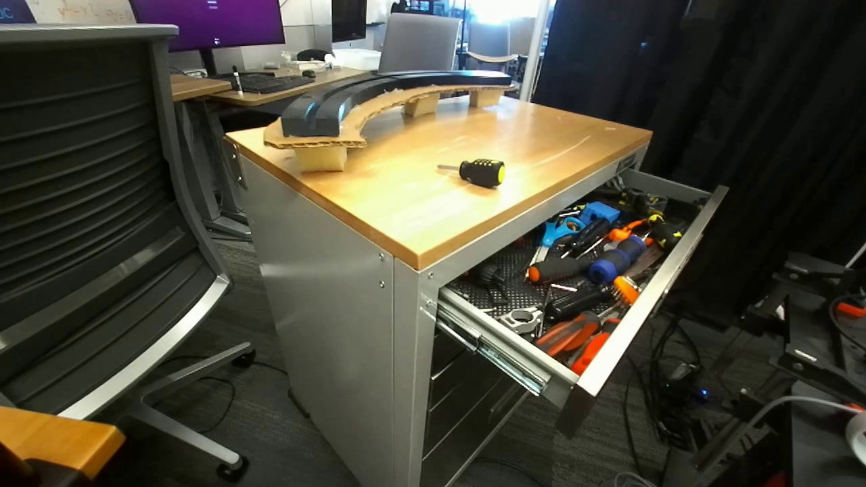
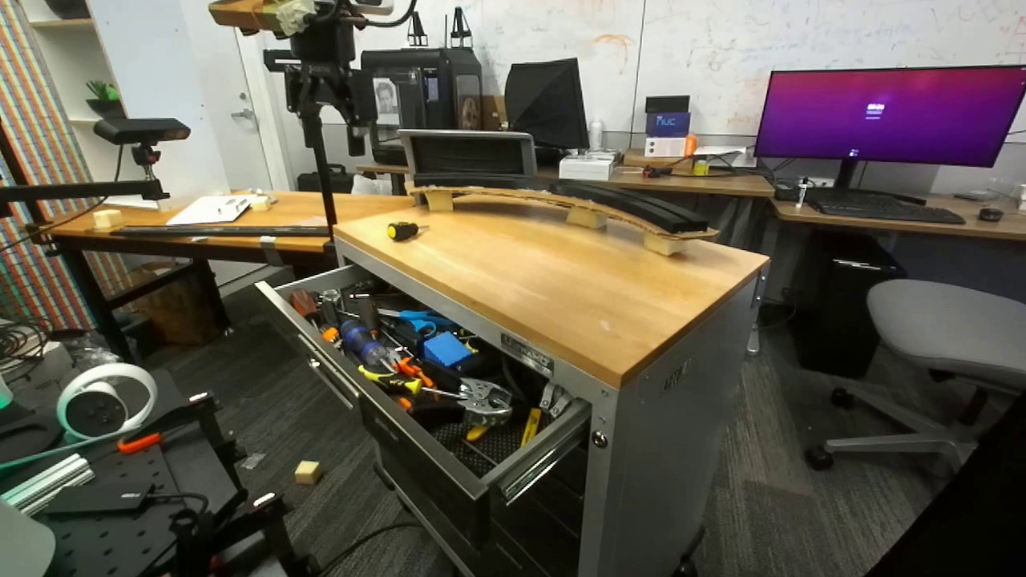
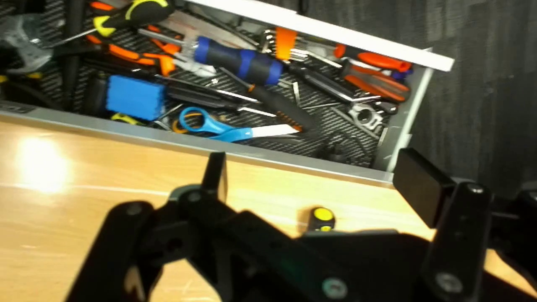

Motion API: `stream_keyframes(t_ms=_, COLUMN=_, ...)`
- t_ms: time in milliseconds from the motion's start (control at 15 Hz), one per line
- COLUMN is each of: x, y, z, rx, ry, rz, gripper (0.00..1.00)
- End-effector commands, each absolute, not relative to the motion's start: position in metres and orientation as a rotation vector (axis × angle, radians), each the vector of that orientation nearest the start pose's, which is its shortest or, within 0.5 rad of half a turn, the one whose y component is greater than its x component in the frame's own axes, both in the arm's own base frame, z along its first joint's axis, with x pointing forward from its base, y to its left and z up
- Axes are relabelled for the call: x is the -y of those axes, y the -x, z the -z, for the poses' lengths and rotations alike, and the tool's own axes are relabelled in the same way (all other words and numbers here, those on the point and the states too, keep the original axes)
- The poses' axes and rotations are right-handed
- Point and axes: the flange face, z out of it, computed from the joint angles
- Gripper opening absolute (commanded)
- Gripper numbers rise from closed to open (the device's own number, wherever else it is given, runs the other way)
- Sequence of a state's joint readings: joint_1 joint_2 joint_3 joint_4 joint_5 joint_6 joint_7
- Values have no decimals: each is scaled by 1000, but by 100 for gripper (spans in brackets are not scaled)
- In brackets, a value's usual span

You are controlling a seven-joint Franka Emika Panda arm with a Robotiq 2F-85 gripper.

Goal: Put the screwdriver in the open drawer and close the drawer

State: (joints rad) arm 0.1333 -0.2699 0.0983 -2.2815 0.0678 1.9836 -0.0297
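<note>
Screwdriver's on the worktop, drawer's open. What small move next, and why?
I'd probably ease the end effector down toward the screwdriver. The end effector hangs above the worktop, jaws wide apart and empty, and the wrist view shows part of the handle between them, the rest hidden. The drawer already stands open.

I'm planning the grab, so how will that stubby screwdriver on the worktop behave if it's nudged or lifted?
The screwdriver might roll if nudged: its rounded handle lies sideways on the flat worktop. It should likely stay stiff, given its straight shaft, and probably be handle-heavy, the handle being far thicker.
</note>
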Motion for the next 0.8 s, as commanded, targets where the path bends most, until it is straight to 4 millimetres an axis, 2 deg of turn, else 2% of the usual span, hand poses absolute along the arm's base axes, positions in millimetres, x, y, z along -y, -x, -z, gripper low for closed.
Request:
stream_keyframes(t_ms=0, x=-67, y=-467, z=-449, rx=231, ry=3287, rz=-25, gripper=100)
stream_keyframes(t_ms=67, x=-88, y=-458, z=-451, rx=304, ry=3210, rz=-46, gripper=100)
stream_keyframes(t_ms=200, x=-64, y=-464, z=-444, rx=250, ry=3260, rz=-67, gripper=100)
stream_keyframes(t_ms=267, x=-61, y=-465, z=-442, rx=241, ry=3263, rz=-71, gripper=100)
stream_keyframes(t_ms=333, x=-61, y=-466, z=-443, rx=197, ry=3293, rz=21, gripper=100)
stream_keyframes(t_ms=533, x=-79, y=-477, z=-417, rx=111, ry=3238, rz=92, gripper=100)
stream_keyframes(t_ms=733, x=-110, y=-485, z=-379, rx=106, ry=3164, rz=74, gripper=100)
